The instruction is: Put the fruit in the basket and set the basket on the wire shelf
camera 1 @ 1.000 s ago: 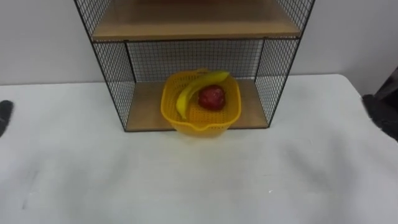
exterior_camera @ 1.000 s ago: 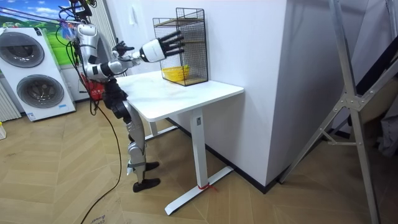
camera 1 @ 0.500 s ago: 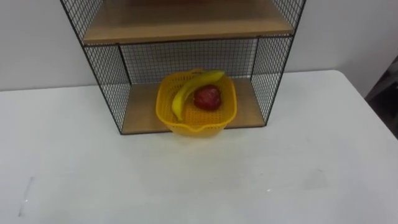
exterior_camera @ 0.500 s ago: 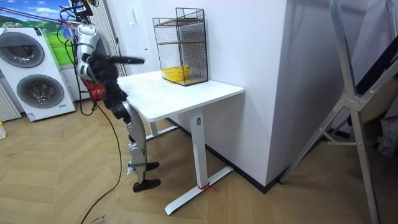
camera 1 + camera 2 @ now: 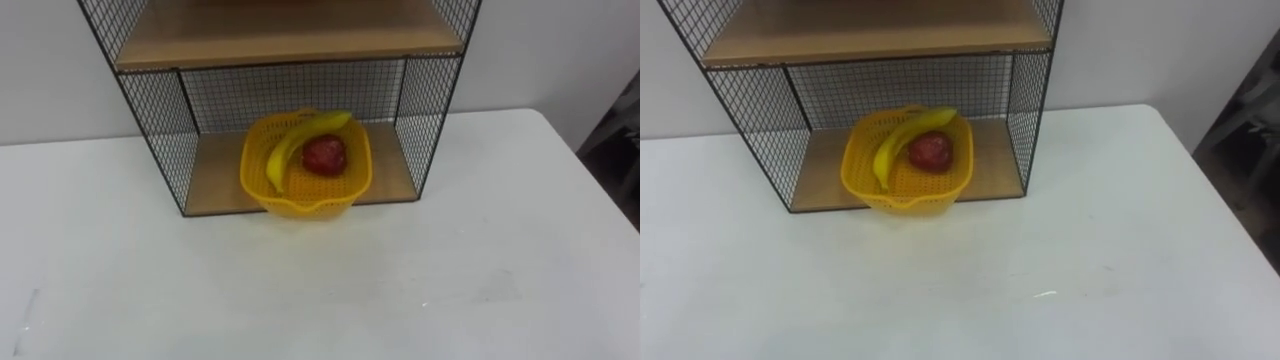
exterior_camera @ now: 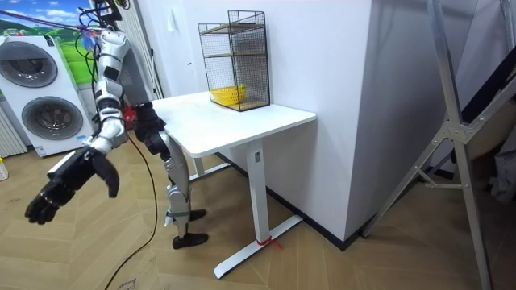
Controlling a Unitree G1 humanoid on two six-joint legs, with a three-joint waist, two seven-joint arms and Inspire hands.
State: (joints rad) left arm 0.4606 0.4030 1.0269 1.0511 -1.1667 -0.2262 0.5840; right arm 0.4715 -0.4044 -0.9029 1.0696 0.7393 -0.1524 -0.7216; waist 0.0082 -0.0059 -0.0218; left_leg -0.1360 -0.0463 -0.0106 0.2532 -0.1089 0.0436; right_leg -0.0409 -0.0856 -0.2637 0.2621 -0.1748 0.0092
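Observation:
A yellow basket point(image 5: 300, 195) stands on the lower wooden board of the black wire shelf point(image 5: 215, 175), its front rim jutting a little over the board's edge. Inside it lie a banana point(image 5: 290, 148) and a red apple point(image 5: 324, 155), side by side. In the room view the basket point(image 6: 227, 96) shows inside the shelf point(image 6: 238, 56) at the back of the white table. I stand at the table's end on the room view's left. My right hand point(image 6: 68, 181) hangs low beside me, away from the table, its fingers relaxed and holding nothing.
The white table point(image 5: 300, 290) spreads wide in front of the shelf. An upper wooden board point(image 5: 290, 35) sits above the basket. Washing machines point(image 6: 36, 89) stand behind me, and a metal frame point(image 6: 459, 129) is on the room view's right.
My arm, which reached towards the shelf, has swung back and down to my side. Both hands have left the eye view's edges. The basket stays on the shelf.

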